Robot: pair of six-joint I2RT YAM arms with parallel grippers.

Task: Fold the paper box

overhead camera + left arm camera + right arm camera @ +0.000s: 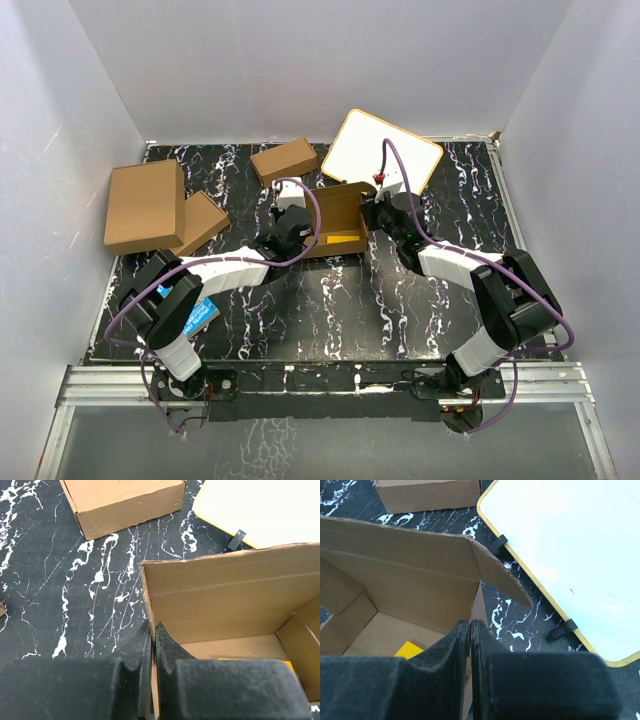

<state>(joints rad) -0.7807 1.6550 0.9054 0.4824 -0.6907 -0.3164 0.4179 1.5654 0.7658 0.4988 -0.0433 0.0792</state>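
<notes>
PAPER BOX, MID-FOLD: From the near edge of the black marbled table (330, 310), your two arms reach inward and meet at the paper box (335, 205). It sits at mid-table, half erected, with its top open.

Your left gripper (152, 630) is pinched tight on the top edge of the left side wall (146, 595), one finger inside the box and one outside. Your right gripper (470, 627) is clamped the same way on the right side wall (480, 600). Between them, a yellow patch (255, 661) lies on the box floor; what it is cannot be told.

Beyond your fingers the tall rear panel (225, 595) stands upright. At its right end, a corner flap (502, 577) splays outward, not yet tucked.

The step in hand looks like squaring up the two side walls, with the lid yet to come over. The next move probably calls for one gripper to brace a wall. The other would then let go, turn the loose flap inward and bring the rear panel forward without letting the walls sag.

Farther back lie a small closed box (285, 160) and a white board (390, 150), just beside the rear panel. Two brown cartons (145, 205) sit close together at the far left.
</notes>
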